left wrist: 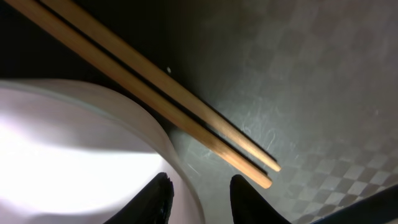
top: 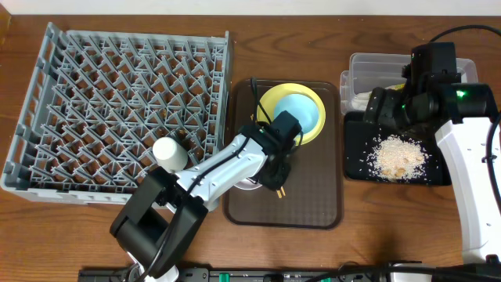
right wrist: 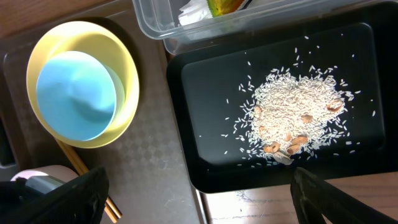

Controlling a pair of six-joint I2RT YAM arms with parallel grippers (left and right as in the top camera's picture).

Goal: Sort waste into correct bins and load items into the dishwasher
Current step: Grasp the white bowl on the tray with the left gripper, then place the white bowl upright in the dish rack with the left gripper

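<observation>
My left gripper (left wrist: 202,202) is straddling the rim of the white bowl (left wrist: 74,162) at the brown tray's (left wrist: 311,74) near left, jaws parted and not clamping, with the chopsticks (left wrist: 155,87) just beside it. My right gripper (right wrist: 199,198) is hovering wide open and empty over the left edge of the black tray (right wrist: 211,81).

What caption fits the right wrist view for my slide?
Rice scraps piled in the black tray, light-blue bowl nested in the yellow plate beside it.

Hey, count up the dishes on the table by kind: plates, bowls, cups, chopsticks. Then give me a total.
Plates: 1, the yellow plate
Bowls: 2, the blue bowl and the white bowl
Cups: 1, the white cup
Chopsticks: 1 pair
Total: 5
</observation>
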